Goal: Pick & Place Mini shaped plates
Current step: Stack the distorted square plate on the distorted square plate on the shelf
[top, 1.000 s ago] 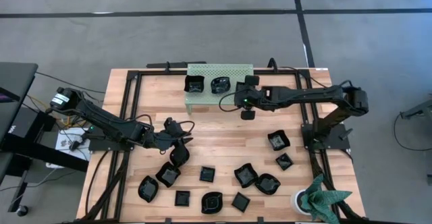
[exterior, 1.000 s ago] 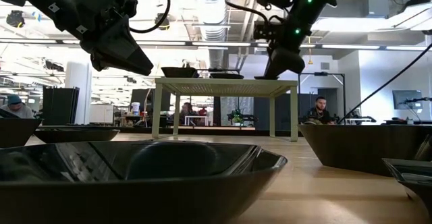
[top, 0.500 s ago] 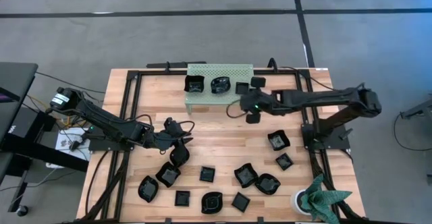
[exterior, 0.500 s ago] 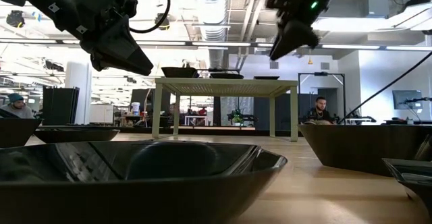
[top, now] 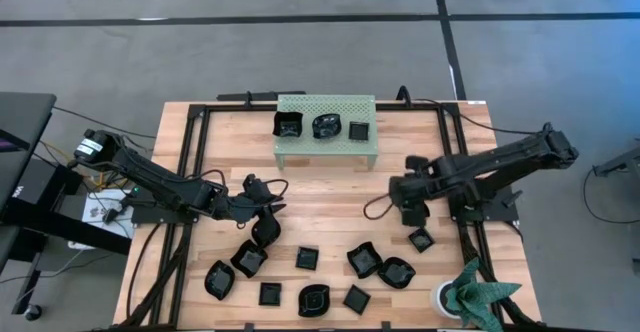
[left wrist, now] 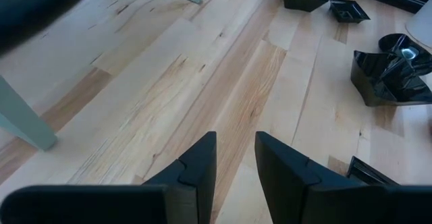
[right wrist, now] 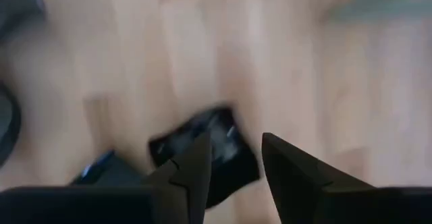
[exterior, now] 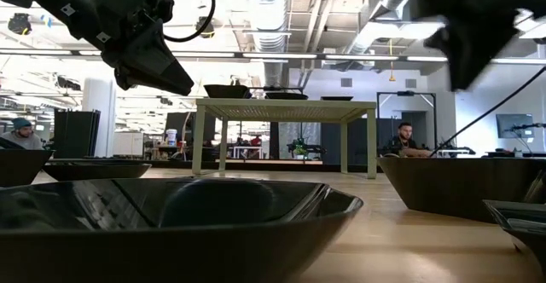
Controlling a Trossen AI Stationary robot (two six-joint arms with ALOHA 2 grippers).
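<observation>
- We see the right end effector above a plate near the table's right edge, fingers a little apart, holding nothing.
- The left end effector hangs near the left edge, fingers slightly apart and empty.
- Three plates sit on the rack at the far edge.
- The other plates lie along the near edge.

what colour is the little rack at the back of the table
Pale green rack, perforated with small holes; the high view shows it best.
</observation>
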